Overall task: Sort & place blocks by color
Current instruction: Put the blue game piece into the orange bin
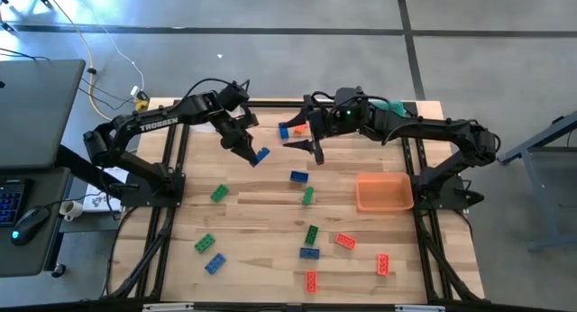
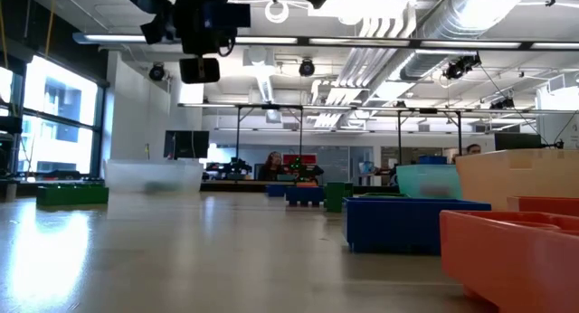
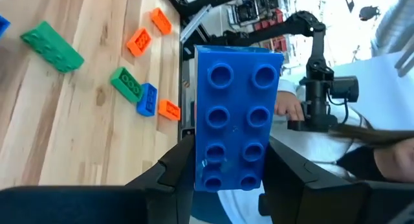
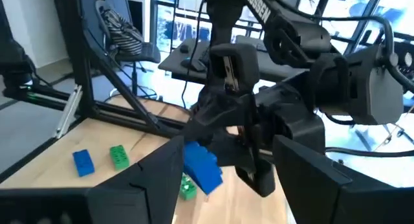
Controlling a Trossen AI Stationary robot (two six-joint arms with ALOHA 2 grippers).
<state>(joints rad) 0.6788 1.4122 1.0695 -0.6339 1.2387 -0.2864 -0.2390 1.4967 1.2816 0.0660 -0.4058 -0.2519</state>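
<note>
Wooden tabletop, blocks scattered, one blue block lifted.
From above, left gripper (image 1: 256, 156) at twelve o'clock clamps a blue block (image 1: 261, 154), apparently carrying it for sorting; right gripper (image 1: 309, 146) hangs beside, jaws apart, empty. Left wrist view: studded blue face pinched between both fingers (image 3: 178, 169). Orange tray (image 1: 384, 192) waits at three o'clock.

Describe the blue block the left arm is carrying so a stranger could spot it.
Start at the left arm over the table's far half. Its hand is shut on a blue block with eight studs. Unlike the other blocks, it is held off the wood.
</note>
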